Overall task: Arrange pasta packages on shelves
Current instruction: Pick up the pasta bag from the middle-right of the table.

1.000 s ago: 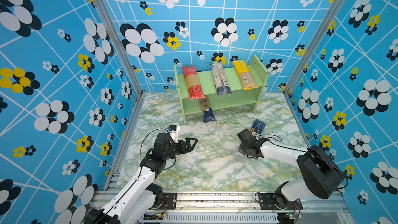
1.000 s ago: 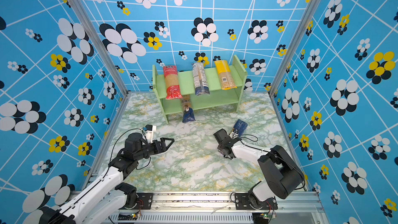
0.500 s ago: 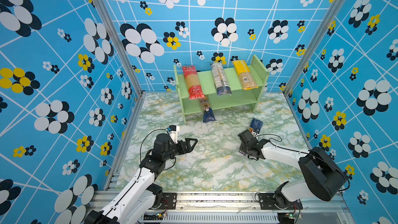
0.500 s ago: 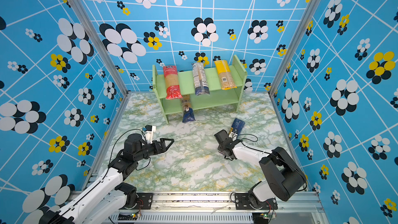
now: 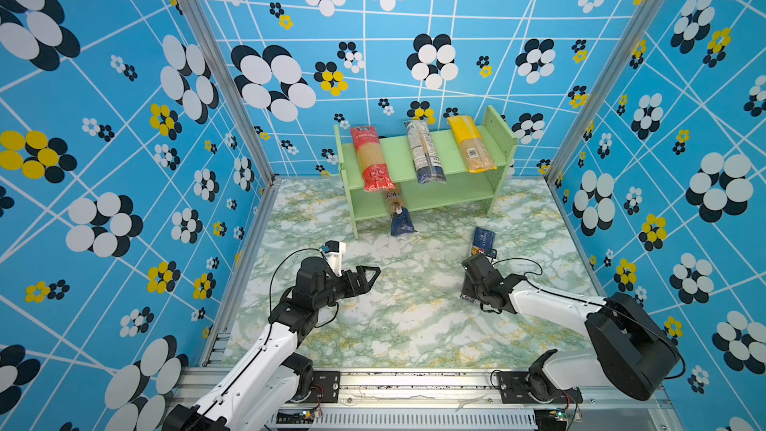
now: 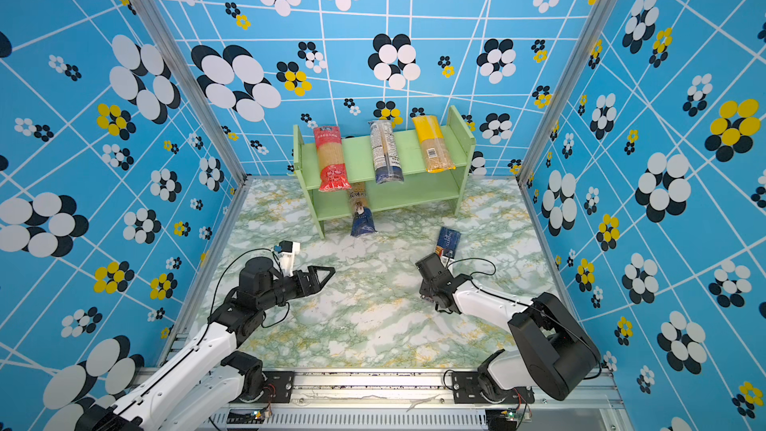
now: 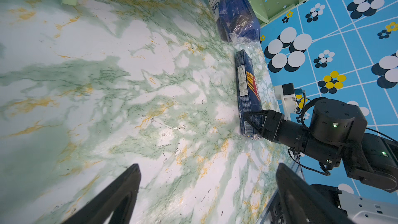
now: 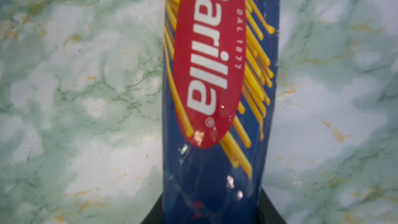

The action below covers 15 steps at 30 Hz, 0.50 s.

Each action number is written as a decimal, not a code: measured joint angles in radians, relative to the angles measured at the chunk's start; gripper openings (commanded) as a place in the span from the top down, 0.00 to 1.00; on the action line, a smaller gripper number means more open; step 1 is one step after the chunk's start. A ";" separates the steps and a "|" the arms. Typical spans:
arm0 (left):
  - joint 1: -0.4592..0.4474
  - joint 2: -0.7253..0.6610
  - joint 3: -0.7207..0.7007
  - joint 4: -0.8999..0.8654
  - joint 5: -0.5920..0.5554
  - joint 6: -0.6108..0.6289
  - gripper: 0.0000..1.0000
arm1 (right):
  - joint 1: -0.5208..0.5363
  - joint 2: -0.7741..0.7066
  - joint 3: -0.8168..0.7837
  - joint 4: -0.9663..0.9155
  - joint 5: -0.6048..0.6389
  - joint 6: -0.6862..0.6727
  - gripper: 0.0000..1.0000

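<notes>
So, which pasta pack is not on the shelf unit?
The dark blue Barilla pack: it lies flat on the marble table in front of the shelf unit. The red, clear, yellow and brownish packs rest on its shelves.

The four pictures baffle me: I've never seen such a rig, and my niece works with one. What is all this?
Two robot arms with pincer grippers work at a marbled table. Two pictures look down from above; two come from wrist cameras. On the top tier of the green shelf lie a red pack, a clear pack and a yellow pack; a brownish pack pokes out below. The left gripper is open, empty. The right gripper is shut on the dark blue Barilla pack, which lies on the table.
</notes>
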 measured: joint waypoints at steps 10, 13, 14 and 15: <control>0.000 0.000 0.000 0.000 0.000 0.000 0.01 | 0.008 -0.140 -0.057 -0.067 -0.076 -0.080 1.00; 0.000 0.000 -0.001 0.002 0.000 0.000 0.01 | 0.010 -0.174 -0.059 -0.101 -0.089 -0.103 1.00; 0.000 0.000 -0.002 0.002 0.000 0.000 0.01 | 0.011 -0.186 -0.059 -0.114 -0.095 -0.113 1.00; 0.000 0.000 -0.004 0.002 0.000 0.000 0.01 | 0.011 -0.196 -0.059 -0.124 -0.100 -0.120 1.00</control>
